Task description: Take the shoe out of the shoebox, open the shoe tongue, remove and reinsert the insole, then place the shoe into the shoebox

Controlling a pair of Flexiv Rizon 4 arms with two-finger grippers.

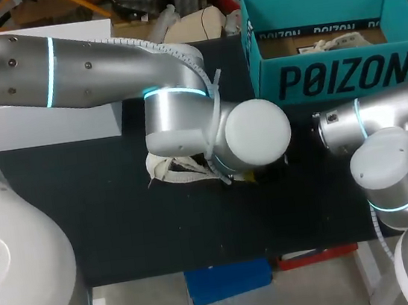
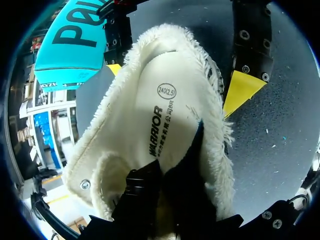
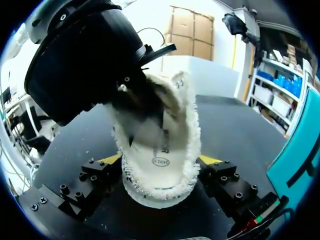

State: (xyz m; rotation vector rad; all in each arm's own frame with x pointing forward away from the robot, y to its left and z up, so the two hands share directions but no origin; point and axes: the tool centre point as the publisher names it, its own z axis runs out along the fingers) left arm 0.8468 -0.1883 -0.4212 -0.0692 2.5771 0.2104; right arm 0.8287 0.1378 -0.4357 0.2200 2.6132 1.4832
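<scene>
A white fleece-lined shoe (image 1: 172, 168) lies mid-table under my left arm's wrist (image 1: 221, 139). Its smooth insole (image 2: 160, 115), with its printed side showing, (image 3: 162, 150) is exposed. My left gripper (image 2: 167, 175) comes in from above (image 3: 147, 107), its dark fingers pinched together on one end of the insole. My right gripper (image 3: 160, 165) straddles the other end of the shoe, one yellow fingertip (image 2: 242, 90) against each side. The right arm (image 1: 369, 123) comes in low from the right. The teal shoebox (image 1: 337, 75) stands open at the back right.
Crumpled paper (image 1: 332, 41) lies inside the shoebox. A white block (image 1: 42, 121) stands at the back left on the black table (image 1: 123, 223). The shoebox wall (image 3: 300, 160) is close beside my right gripper.
</scene>
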